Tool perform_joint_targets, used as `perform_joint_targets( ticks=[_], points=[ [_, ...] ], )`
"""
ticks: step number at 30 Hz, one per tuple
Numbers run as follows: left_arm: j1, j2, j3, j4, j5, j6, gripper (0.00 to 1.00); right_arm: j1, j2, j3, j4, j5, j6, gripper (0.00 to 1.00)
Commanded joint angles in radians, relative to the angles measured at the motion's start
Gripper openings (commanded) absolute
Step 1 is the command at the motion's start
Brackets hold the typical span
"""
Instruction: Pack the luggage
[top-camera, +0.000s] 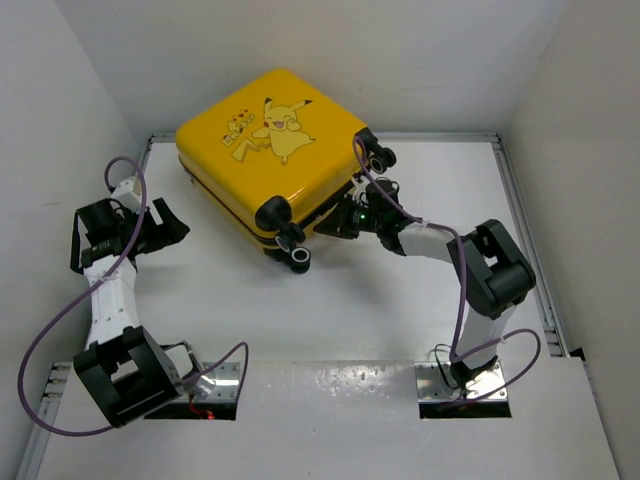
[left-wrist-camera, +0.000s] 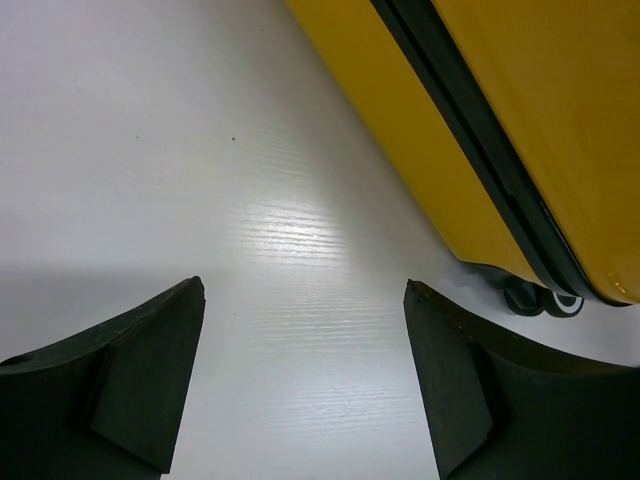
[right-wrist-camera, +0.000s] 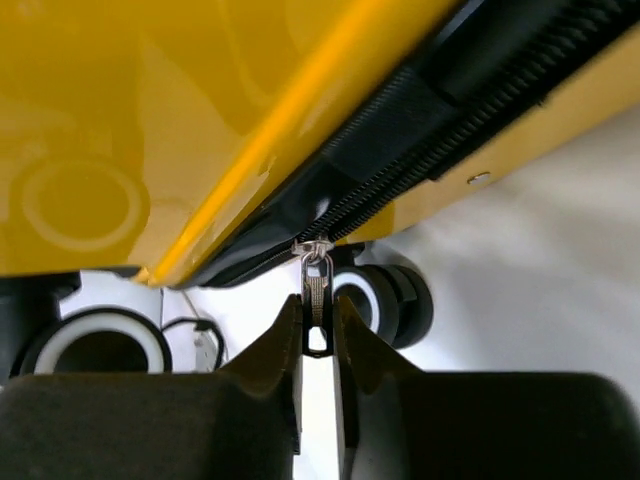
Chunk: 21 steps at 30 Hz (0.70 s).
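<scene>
1. Two grippers show from above. My left gripper (top-camera: 163, 222) hangs off to the side. My right gripper (top-camera: 343, 217) is up against the luggage (top-camera: 265, 140), which lies flat at the far side of the table (top-camera: 330, 320).
2. Left wrist: the fingers are spread wide and hold nothing. The yellow shell is near but not touched.
3. Right wrist: the fingers are pinching the zipper pull (right-wrist-camera: 317, 290) by the wheels (right-wrist-camera: 385, 305). I think that is so I can drag the zip along.
</scene>
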Motion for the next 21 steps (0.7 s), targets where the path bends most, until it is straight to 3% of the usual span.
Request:
perform_joint_targets(
  ticks=[1, 6, 8, 12, 15, 21],
  points=[
    [0.012, -0.027, -0.001, 0.001, 0.014, 0.006, 0.82, -0.055, -0.079, -0.038, -0.013, 0.08, 0.085, 0.13],
    [0.012, -0.017, -0.001, 0.001, 0.005, -0.003, 0.82, -0.096, -0.102, -0.088, -0.065, 0.14, 0.128, 0.24],
    [0.012, -0.017, -0.001, 0.001, 0.005, -0.003, 0.82, -0.124, -0.103, -0.101, -0.075, 0.145, 0.143, 0.33],
    [0.012, -0.008, 0.008, 0.001, 0.005, -0.003, 0.82, -0.143, -0.132, -0.11, -0.09, 0.148, 0.096, 0.35],
    [0.012, 0.001, 0.017, 0.001, 0.005, 0.015, 0.82, -0.135, -0.155, -0.108, -0.082, 0.145, -0.034, 0.35],
    [0.012, 0.01, 0.017, 0.001, 0.029, 0.046, 0.84, -0.051, -0.189, -0.125, 0.074, 0.065, -0.379, 0.47]
  ],
)
